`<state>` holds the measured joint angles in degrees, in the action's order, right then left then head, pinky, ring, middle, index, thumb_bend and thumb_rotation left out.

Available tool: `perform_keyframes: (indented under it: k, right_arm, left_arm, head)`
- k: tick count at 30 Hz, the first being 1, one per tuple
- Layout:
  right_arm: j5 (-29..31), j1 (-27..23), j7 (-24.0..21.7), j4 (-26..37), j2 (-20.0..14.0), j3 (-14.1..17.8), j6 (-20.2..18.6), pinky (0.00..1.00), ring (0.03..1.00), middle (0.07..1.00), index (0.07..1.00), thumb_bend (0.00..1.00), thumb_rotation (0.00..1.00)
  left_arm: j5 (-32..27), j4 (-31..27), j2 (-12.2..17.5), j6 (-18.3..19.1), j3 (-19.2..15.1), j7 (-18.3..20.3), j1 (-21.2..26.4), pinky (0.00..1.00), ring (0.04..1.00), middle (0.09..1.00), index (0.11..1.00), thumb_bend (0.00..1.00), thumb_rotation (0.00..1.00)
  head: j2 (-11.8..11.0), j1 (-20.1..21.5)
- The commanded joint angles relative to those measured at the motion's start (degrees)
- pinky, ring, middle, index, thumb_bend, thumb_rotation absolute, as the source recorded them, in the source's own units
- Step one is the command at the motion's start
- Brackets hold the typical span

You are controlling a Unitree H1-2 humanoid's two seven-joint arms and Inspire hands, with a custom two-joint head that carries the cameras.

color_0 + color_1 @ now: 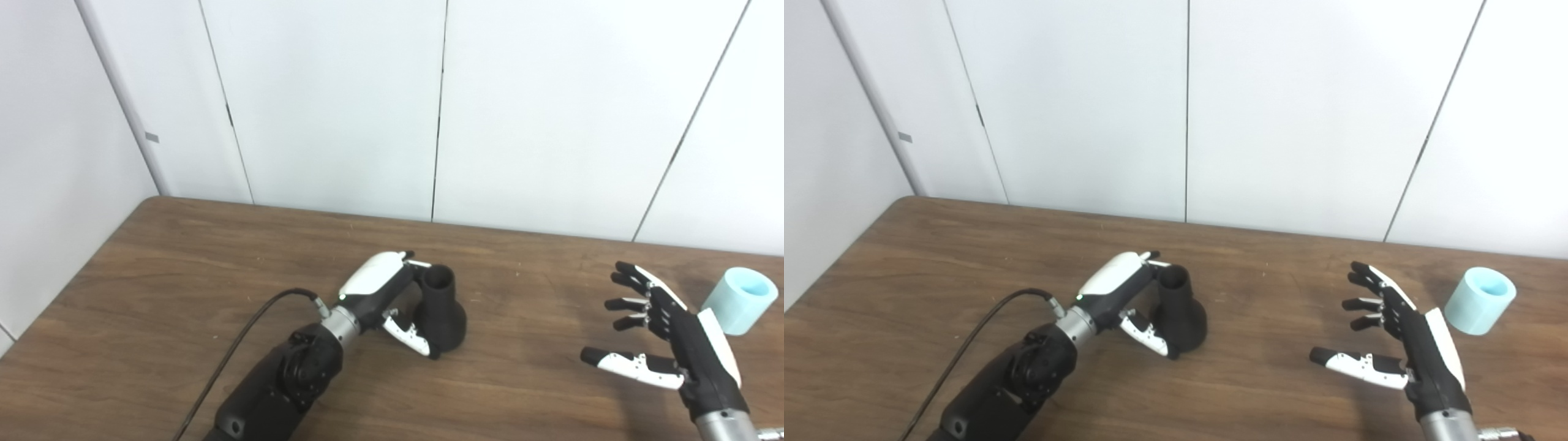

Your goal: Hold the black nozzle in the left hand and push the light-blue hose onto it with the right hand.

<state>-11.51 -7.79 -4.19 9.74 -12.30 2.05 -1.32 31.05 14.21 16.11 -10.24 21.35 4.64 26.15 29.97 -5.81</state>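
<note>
Nearest: two forearms enter from the bottom edge over a dark wood-grain table (153,275). No brand, label or readable writing on any item; only a small grey tag-like mark on the wall's corner strip, too small to read.

Left arm: black forearm with a black cable (236,349) looping off the wrist toward the bottom edge. Left hand (383,297), white-backed, is curled around the black nozzle (442,312). Fingers reach over the narrow neck at its far side, thumb lies against the flared base at the near side. Contact on both sides looks real, so the hand has hold of it. Nozzle stands roughly upright on the table, narrow open end up, wide base down, a little left of the table's middle.

Right hand (670,334): spread wide, fingers fanned toward the left, thumb stretched out low and apart from them. Holds nothing. It hovers over bare table near the right edge.

Light-blue hose (739,300): a short, stubby cylinder piece, standing upright with its open end facing up, resting on the table just beyond and to the right of the right hand, behind the hand's back. Not touched. Well apart from the nozzle.

Farthest: white panelled wall (331,104) with thin dark vertical seams, meeting the table's far edge.
</note>
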Motion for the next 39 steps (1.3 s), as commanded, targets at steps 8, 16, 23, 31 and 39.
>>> perform_keyframes:
  k: [8, 16, 23, 31, 39]
  right_arm:
    - [0.5, -2.0, 1.6, 1.4, 0.0, 0.7, 3.6, 0.55, 0.685, 0.839, 0.858, 0.65, 0.35]
    - [1.7, -2.0, 1.2, 3.4, 0.4, 0.9, 1.8, 0.55, 0.683, 0.839, 0.857, 0.65, 0.35]
    - [-0.1, -2.1, 1.8, 5.0, 0.7, 0.9, 0.7, 0.54, 0.681, 0.837, 0.855, 0.64, 0.33]
    - [1.1, -2.0, 1.7, 6.4, 0.6, 1.8, 0.4, 0.53, 0.677, 0.837, 0.856, 0.66, 0.37]
    - [1.8, -2.4, -1.5, 14.1, -3.3, 2.9, -5.0, 0.52, 0.677, 0.84, 0.861, 0.67, 0.37]
  left_arm:
    - [0.9, 0.8, -1.5, -3.5, 4.0, 5.8, 3.0, 1.0, 0.657, 0.476, 0.489, 0.53, 0.0]
    - [1.4, -0.1, -2.2, -2.9, 4.5, 6.4, 3.0, 1.0, 0.658, 0.49, 0.479, 0.53, 0.0]
    - [4.6, 0.7, -1.3, -3.0, 6.5, 7.3, 4.1, 1.0, 0.66, 0.481, 0.486, 0.53, 0.0]
    - [6.5, 1.6, -0.3, -1.7, 7.2, 7.7, 4.6, 1.0, 0.655, 0.459, 0.499, 0.53, 0.0]
    - [7.8, 1.0, 0.9, 0.1, 6.8, 7.9, 4.1, 1.0, 0.657, 0.463, 0.498, 0.53, 0.0]
  head:
    - [0.5, 2.1]
    - [1.6, 4.9]
    - [2.4, 6.3]
    - [3.1, 6.6]
    - [3.1, 12.2]
